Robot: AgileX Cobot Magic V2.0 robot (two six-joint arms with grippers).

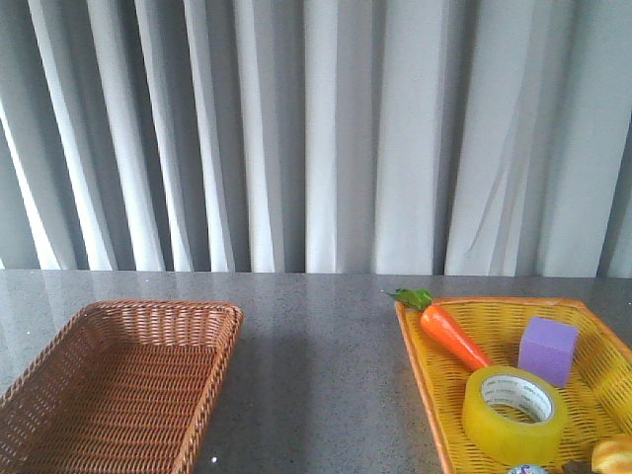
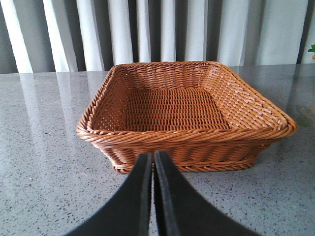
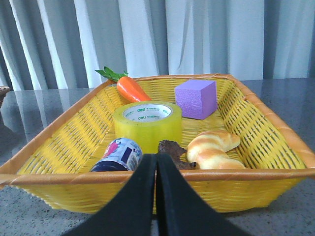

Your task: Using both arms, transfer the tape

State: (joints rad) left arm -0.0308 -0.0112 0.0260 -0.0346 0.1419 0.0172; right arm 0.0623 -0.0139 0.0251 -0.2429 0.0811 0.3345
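The tape [image 1: 515, 414], a wide yellow roll with a white printed core, lies flat in the yellow basket [image 1: 430, 380] at the right; it also shows in the right wrist view [image 3: 147, 124]. My right gripper [image 3: 156, 160] is shut and empty, in front of that basket's near rim, apart from the tape. My left gripper [image 2: 153, 158] is shut and empty, just in front of the empty brown wicker basket [image 2: 187, 132]. Neither arm shows in the front view.
The yellow basket [image 3: 256, 174] also holds a toy carrot [image 3: 132, 88], a purple cube [image 3: 196, 99], a bread roll [image 3: 212, 150], a can [image 3: 118, 155] and a dark brown object [image 3: 172, 150]. The brown basket [image 1: 59, 395] stands at the left on the grey speckled table. Curtains hang behind.
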